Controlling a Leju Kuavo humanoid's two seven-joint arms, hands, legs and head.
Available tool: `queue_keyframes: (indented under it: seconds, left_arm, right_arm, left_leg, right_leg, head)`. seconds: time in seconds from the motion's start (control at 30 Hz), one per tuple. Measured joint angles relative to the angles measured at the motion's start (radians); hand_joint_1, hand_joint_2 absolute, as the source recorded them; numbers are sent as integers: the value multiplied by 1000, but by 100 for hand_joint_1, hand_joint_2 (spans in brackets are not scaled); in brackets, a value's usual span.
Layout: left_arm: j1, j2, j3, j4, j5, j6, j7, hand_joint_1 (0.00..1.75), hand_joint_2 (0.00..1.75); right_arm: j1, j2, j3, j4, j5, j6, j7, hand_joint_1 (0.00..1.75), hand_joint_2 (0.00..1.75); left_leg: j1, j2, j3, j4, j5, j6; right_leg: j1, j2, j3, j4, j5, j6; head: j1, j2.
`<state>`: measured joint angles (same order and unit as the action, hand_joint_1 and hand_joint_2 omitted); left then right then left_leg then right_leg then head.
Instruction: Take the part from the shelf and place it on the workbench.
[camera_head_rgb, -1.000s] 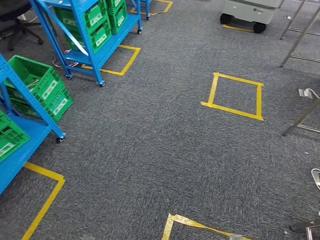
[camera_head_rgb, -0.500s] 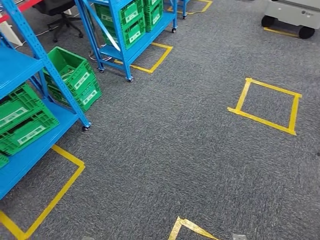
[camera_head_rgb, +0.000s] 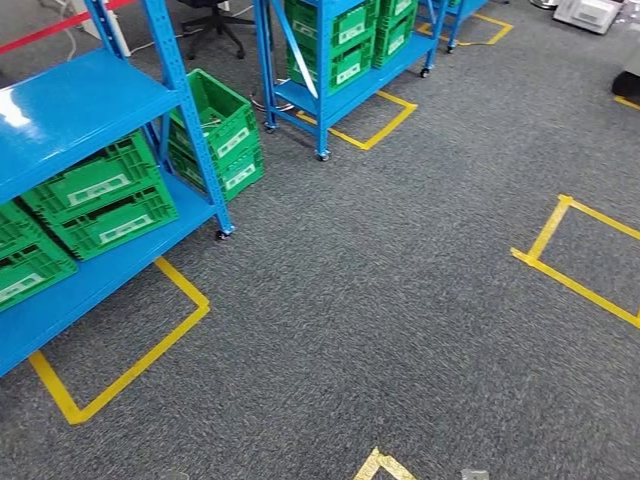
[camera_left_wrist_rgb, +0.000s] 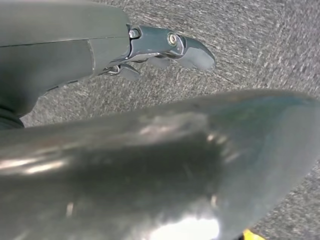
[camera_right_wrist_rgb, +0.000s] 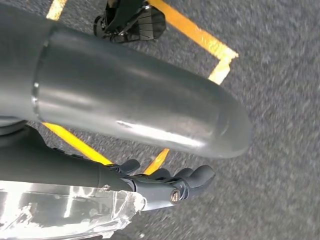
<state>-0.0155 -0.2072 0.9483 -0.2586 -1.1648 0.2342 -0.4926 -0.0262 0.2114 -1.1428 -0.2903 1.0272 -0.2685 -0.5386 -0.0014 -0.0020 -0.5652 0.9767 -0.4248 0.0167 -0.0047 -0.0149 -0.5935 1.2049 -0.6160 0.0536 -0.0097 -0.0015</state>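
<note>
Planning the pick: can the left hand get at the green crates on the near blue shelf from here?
Probably not yet. The left hand hangs over carpet, and the green crates on the blue shelf stand off to the left.
</note>
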Motion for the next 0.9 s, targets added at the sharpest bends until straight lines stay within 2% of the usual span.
queue_keyframes:
  seconds: [0.03, 0.07, 0.1, 0.13, 0.17, 0.2, 0.23, 0.27, 0.3, 0.33, 0.37, 0.4, 0.43, 0.47, 0.5, 0.53, 0.57, 0.6, 0.63, 0.67, 0.7, 0.77, 0.8, 0.87, 0.9]
  left_arm:
    - [-1, -3, 0, 0, -6, 5, 1, 0, 0]
    - [-1, -8, 0, 0, -12, 13, 3, 0, 0]
    - [-1, -13, 0, 0, -18, 24, 6, 0, 0]
    - [-1, -20, 0, 0, -23, 34, 9, 0, 0]
    - [-2, -27, -1, 0, -26, 42, 11, 0, 0]
    - [-3, -33, -2, 0, -30, 46, 13, 0, 0]
    - [-5, -38, -3, 0, -33, 48, 15, 0, 0]
    - [-6, -41, -4, 0, -35, 51, 16, 0, 0]
    - [-6, -43, -5, 0, -37, 53, 18, 0, 0]
    - [-6, -44, -6, 0, -39, 55, 19, 0, 0]
    - [-5, -45, -6, 0, -39, 56, 20, 0, 0]
    - [-5, -46, -6, 0, -40, 56, 22, 0, 0]
    - [-7, -46, -6, 0, -40, 57, 22, 0, 0]
    - [-9, -47, -6, 0, -40, 57, 22, 0, 0]
    - [-12, -47, -6, 0, -40, 57, 22, 0, 0]
    - [-14, -47, -6, 0, -40, 56, 21, 0, 0]
    - [-14, -47, -6, 0, -41, 55, 20, 0, 0]
    - [-12, -45, -6, 0, -42, 51, 19, 0, 0]
    - [-10, -42, -6, 0, -42, 47, 17, 0, 0]
    - [-8, -39, -6, 0, -41, 42, 15, 0, 0]
    - [-8, -35, -6, 0, -39, 38, 13, 0, 0]
    - [-11, -29, -6, 0, -33, 33, 9, 0, 0]
    - [-12, -25, -5, 0, -31, 30, 7, 0, 0]
    - [-7, -20, -4, 0, -28, 27, 5, 0, 0]
    - [-4, -18, -3, 0, -26, 26, 4, 0, 0]
  right_arm:
    - [3, -1, -4, 0, -5, 5, 0, 0, 0]
    - [6, -4, -9, 0, -10, 11, 0, 0, 0]
    - [9, -8, -15, 0, -16, 19, 0, 0, 0]
    - [11, -12, -20, 0, -20, 26, 0, 0, 0]
    - [13, -17, -25, 0, -22, 32, 0, 0, 0]
    - [14, -20, -29, 0, -24, 36, 0, 0, 0]
    - [14, -22, -33, 0, -25, 40, 0, 0, 0]
    - [14, -23, -38, -1, -26, 42, 0, 0, 0]
    - [14, -23, -41, -1, -25, 44, 1, 0, 0]
    - [15, -24, -44, -2, -24, 46, 2, 0, 0]
    - [15, -25, -46, -3, -23, 47, 2, 0, 0]
    - [15, -25, -48, -4, -21, 49, 3, 0, 0]
    - [17, -25, -49, -6, -19, 50, 3, 0, 0]
    - [19, -26, -51, -7, -16, 51, 4, 0, 0]
    - [22, -26, -53, -8, -14, 52, 5, 0, 0]
    - [25, -27, -55, -9, -11, 52, 6, 0, 0]
    - [26, -27, -56, -9, -7, 51, 6, 0, 0]
    - [26, -28, -58, -10, -3, 50, 7, 0, 0]
    - [25, -28, -58, -10, 3, 48, 7, 0, 0]
    - [23, -28, -58, -10, 10, 44, 7, 0, 0]
    - [21, -28, -58, -10, 17, 40, 7, 0, 0]
    - [19, -28, -58, -10, 30, 31, 6, 0, 0]
    - [18, -28, -58, -10, 33, 28, 6, 0, 0]
    - [12, -28, -58, -10, 38, 24, 6, 0, 0]
    - [10, -28, -58, -10, 40, 22, 6, 0, 0]
  left_leg:
    - [0, -15, 0, 0, 0, 1]
    - [0, -30, 0, 1, 0, 2]
    - [0, -46, 1, 1, 0, 2]
    - [1, -62, 3, 1, 0, 1]
    - [2, -78, 3, 2, 0, -2]
    - [1, -91, 2, 6, 0, -6]
    - [1, -104, -1, 8, 0, -11]
    - [1, -114, -5, 10, 2, -18]
    - [2, -124, -10, 10, 5, -25]
    - [5, -135, -14, 9, 8, -31]
    - [6, -128, -17, 11, 7, -36]
    - [5, -107, -25, 24, -3, -41]
    - [4, -78, -40, 57, -25, -46]
    - [2, -44, -65, 111, -57, -50]
    - [2, -23, -98, 179, -93, -53]
    - [3, -14, -129, 246, -121, -55]
    - [3, -11, -147, 288, -133, -56]
    - [4, -9, -148, 295, -125, -56]
    - [3, -5, -129, 263, -101, -55]
    - [2, 6, -94, 202, -68, -52]
    - [-1, 32, -54, 130, -40, -49]
    - [-6, 70, -4, 34, -16, -38]
    - [-9, 75, 2, 16, -17, -32]
    - [-8, 52, 0, 10, -15, -20]
    - [-6, 42, 1, 8, -13, -14]
  right_leg:
    - [0, 8, -33, 63, -20, 1]
    - [0, 11, -53, 94, -21, 1]
    - [-1, 13, -55, 84, -1, 1]
    - [-3, 18, -38, 36, 36, 1]
    - [-7, 37, -9, -37, 78, 1]
    - [-12, 65, 19, -106, 107, 2]
    - [-15, 89, 40, -155, 125, 1]
    - [-17, 106, 51, -180, 130, -2]
    - [-16, 108, 53, -184, 129, -8]
    - [-14, 96, 54, -183, 131, -14]
    - [-14, 84, 55, -183, 134, -21]
    - [-14, 71, 54, -184, 136, -28]
    - [-14, 58, 54, -186, 137, -34]
    - [-13, 42, 54, -186, 137, -39]
    - [-12, 26, 53, -186, 136, -42]
    - [-11, 8, 53, -186, 136, -43]
    - [-10, -9, 52, -186, 135, -44]
    - [-9, -24, 52, -186, 134, -44]
    - [-9, -37, 53, -186, 134, -44]
    - [-9, -49, 55, -186, 132, -43]
    - [-6, -60, 57, -185, 130, -39]
    - [1, -81, 59, -184, 124, -30]
    - [4, -91, 62, -184, 122, -25]
    - [3, -105, 68, -187, 118, -15]
    - [0, -89, 67, -179, 111, -10]
  head:
    - [2, 0]
    - [3, 0]
    - [3, 0]
    - [3, 0]
    - [4, 0]
    - [4, 0]
    - [4, 0]
    - [5, 0]
    - [5, 0]
    - [4, 0]
    - [4, 0]
    - [2, 0]
    - [-1, 0]
    - [-4, 0]
    - [-7, 0]
    - [-7, 0]
    - [-7, 0]
    - [-7, 0]
    - [-7, 0]
    - [-7, 0]
    - [-8, 0]
    - [-7, 0]
    - [-6, 0]
    - [-3, 0]
    - [-1, 0]
